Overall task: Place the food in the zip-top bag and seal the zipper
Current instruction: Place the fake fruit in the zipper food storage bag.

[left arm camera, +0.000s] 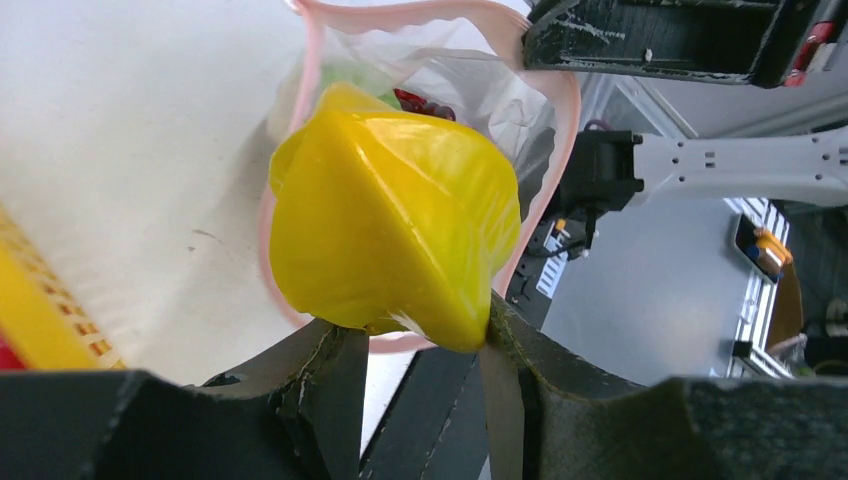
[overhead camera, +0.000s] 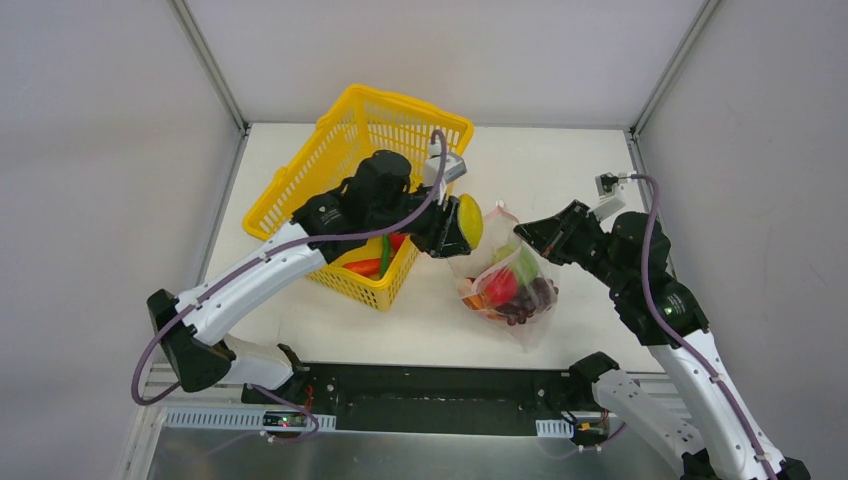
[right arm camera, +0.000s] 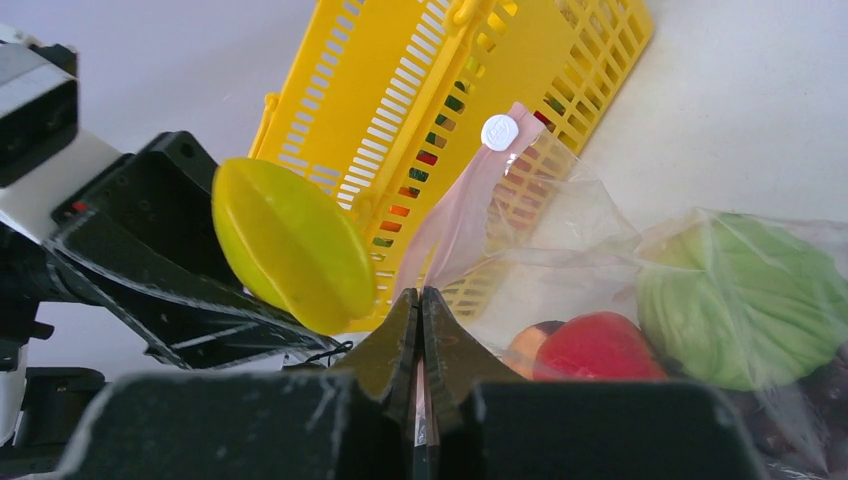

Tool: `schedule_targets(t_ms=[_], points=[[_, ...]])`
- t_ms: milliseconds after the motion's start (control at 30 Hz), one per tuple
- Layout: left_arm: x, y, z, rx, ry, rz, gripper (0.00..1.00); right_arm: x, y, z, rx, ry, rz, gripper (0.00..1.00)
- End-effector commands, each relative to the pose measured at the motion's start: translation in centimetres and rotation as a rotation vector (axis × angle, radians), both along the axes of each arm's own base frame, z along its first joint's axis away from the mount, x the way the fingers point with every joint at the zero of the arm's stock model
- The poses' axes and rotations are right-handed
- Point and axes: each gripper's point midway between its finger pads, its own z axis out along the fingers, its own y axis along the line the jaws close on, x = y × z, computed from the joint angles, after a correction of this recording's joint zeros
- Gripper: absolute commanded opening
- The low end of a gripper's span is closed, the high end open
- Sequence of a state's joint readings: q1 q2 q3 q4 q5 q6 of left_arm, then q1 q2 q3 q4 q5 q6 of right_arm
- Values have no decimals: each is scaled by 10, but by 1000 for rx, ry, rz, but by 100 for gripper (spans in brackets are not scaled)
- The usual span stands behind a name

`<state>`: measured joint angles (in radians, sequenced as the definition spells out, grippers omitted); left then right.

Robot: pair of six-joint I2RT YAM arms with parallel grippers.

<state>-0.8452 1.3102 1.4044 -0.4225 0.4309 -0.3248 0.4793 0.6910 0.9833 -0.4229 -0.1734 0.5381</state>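
Teamwork: right claw (right arm camera: 420, 310) pinches the zip-top bag (right arm camera: 590, 220) open so left claw (left arm camera: 420, 335), clamping yellow fruit (left arm camera: 395, 215), can drop it in.

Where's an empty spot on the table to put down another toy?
Bare table lies behind the bag, between the yellow basket and the right claw. Another strip runs along the near edge, before the basket. Crowded: the middle, where left claw, yellow fruit and bag meet.

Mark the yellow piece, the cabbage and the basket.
yellow piece (left arm camera: 390, 210): left wrist view, middle of its glossy face.
green cabbage (right arm camera: 740, 300): right wrist view, its centre.
yellow basket (overhead camera: 400, 115): top external view, far lattice wall.
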Motion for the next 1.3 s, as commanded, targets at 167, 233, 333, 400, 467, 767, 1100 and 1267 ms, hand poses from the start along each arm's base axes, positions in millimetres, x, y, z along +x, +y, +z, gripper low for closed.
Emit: schedule_targets(t_ms=[167, 233, 333, 400, 467, 767, 1100, 1267], points=[[-7, -46, -3, 31, -41, -131, 34, -2, 2, 30, 61, -98, 14, 3], [-6, -49, -11, 76, -31, -135, 35, -2, 1, 31, 61, -99, 11, 3], [-9, -52, -18, 123, -19, -156, 40, -2, 0, 31, 60, -103, 6, 3], [-11, -53, -22, 141, -13, -167, 44, -1, 0, 31, 59, -106, 2, 3], [-13, -56, -23, 149, -8, -177, 51, -2, -1, 33, 63, -114, -1, 3], [-19, -74, -20, 143, -4, -221, 59, -2, -17, 45, 123, -173, -94, 2], [-15, -55, 10, 122, -95, -123, 62, 4, -29, 35, 125, -149, -179, 3], [-1, -25, 25, 114, -186, 35, 62, 5, -29, 35, 122, -151, -178, 3]])
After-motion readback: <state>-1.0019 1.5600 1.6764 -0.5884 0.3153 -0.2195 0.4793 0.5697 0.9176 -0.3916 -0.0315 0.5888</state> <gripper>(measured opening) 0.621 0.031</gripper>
